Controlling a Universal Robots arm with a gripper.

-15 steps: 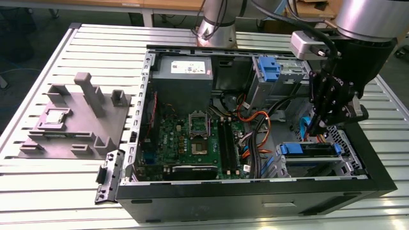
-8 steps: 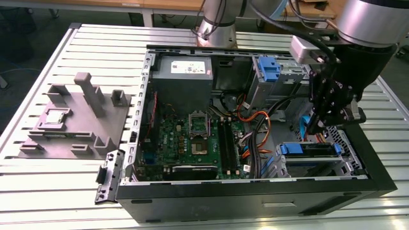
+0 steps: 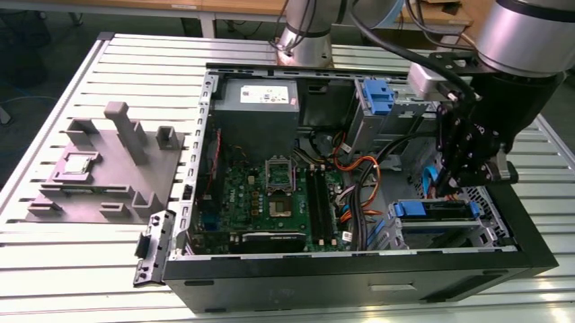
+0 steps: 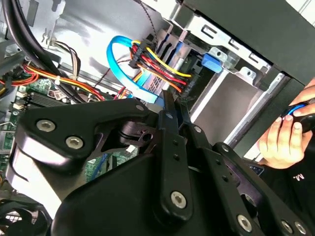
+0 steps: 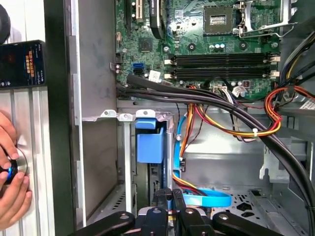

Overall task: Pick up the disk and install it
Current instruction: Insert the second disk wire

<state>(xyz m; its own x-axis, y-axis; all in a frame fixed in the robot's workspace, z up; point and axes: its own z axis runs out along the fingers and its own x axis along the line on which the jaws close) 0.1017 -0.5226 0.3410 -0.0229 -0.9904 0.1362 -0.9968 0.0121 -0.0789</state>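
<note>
the disk (image 3: 434, 214) sits in its bay at the case's (image 3: 359, 272) 4 o'clock corner, seemingly installed; gripper (image 3: 467, 180) just above it, fingers closed on something thin.

A slatted white metal table (image 3: 108, 282) fills most of the exterior view. Beyond its far edge, dark floor (image 3: 54, 40) and a wooden bench (image 3: 225, 7) are visible. Lighting is even.

Open computer case (image 3: 359, 269) – green motherboard (image 3: 269, 195), grey fixture block (image 3: 108, 168).
</note>
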